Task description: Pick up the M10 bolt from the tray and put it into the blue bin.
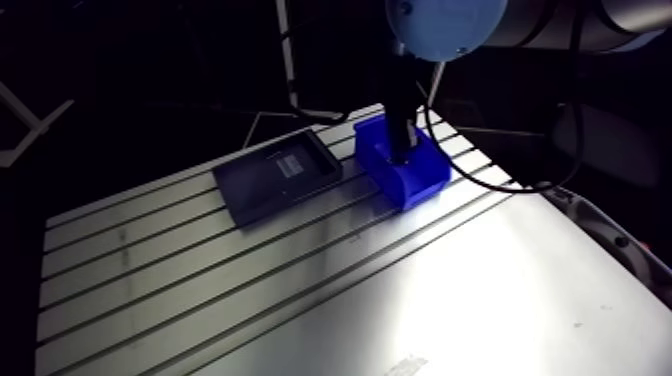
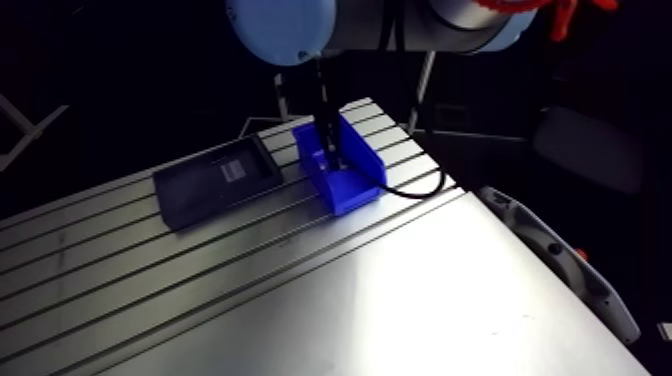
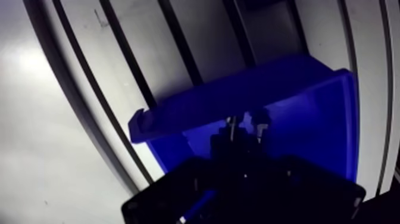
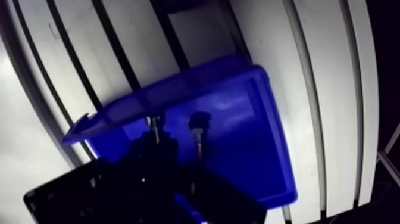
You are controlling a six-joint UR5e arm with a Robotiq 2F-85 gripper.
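Observation:
The blue bin [image 1: 428, 180] stands on the slotted table to the right of the dark tray [image 1: 262, 190]. In the arm view my gripper [image 1: 400, 148] reaches down into the bin's open top. In the wrist view the bin's blue wall [image 4: 250, 125] fills the middle, and my gripper [image 4: 172, 156] is a dark mass inside it. A small bolt [image 4: 199, 132], dark head and shiny shank, shows against the blue floor just ahead of the gripper. I cannot make out whether the bolt is held or lies loose.
The tray holds a pale ribbed patch [image 1: 295, 162] near its far corner. The bright slotted table [image 1: 300, 300] stretches toward the front. A black cable [image 2: 405, 190] loops beside the bin. The table's right edge [image 2: 560, 250] runs close by.

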